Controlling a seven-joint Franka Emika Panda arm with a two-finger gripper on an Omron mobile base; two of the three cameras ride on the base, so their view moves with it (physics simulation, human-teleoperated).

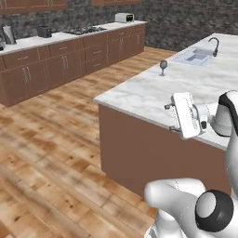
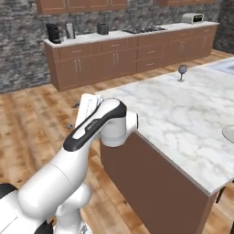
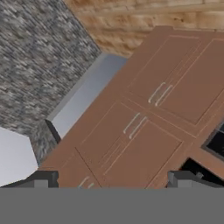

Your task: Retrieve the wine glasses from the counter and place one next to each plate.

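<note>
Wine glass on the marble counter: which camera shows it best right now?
The left base view: the wine glass stands upright and unobstructed on the marble counter, bowl, stem and foot visible. The right base view shows it too, farther off near the counter's far edge. The hand view faces brown cabinet doors instead.

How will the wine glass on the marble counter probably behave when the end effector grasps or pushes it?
The wine glass stands upright on a thin stem over a small round foot, so a sideways push would likely tip it. It looks small and translucent, so probably light and fragile. The marble counter looks smooth, so it may slide.
</note>
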